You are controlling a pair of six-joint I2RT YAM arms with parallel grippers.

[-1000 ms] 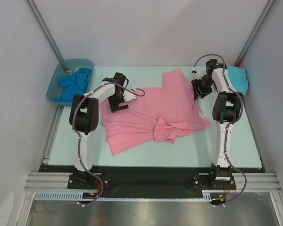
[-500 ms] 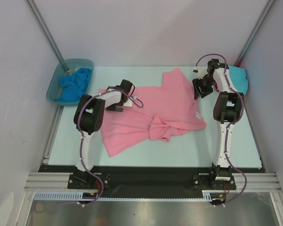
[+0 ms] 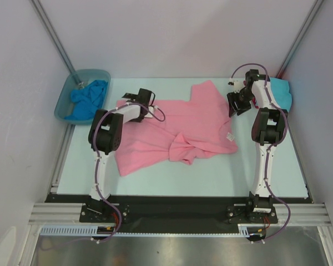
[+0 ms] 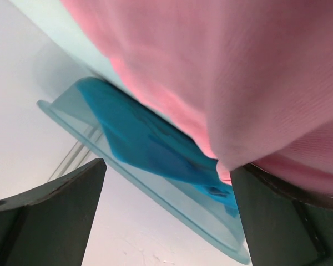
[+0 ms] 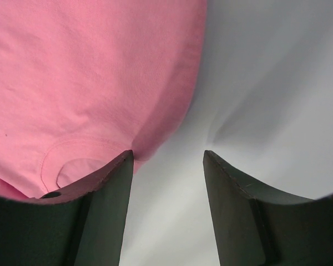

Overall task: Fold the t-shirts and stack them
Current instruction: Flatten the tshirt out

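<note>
We judged little done: the pink tee [image 3: 177,133] lay bunched and unfolded between our grippers. The left gripper [image 4: 167,166] gaped, cloth draped over one finger. The right gripper [image 5: 166,160] stood open and empty at the collar. A blue tee [image 3: 87,98] lay beyond the left gripper, a turquoise tee [image 3: 281,92] beside the right.

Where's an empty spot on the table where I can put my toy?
The near strip of table in front of the pink t-shirt, and the far edge between it and the tub. The far right corner is crowded by the turquoise t-shirt and right arm.
</note>
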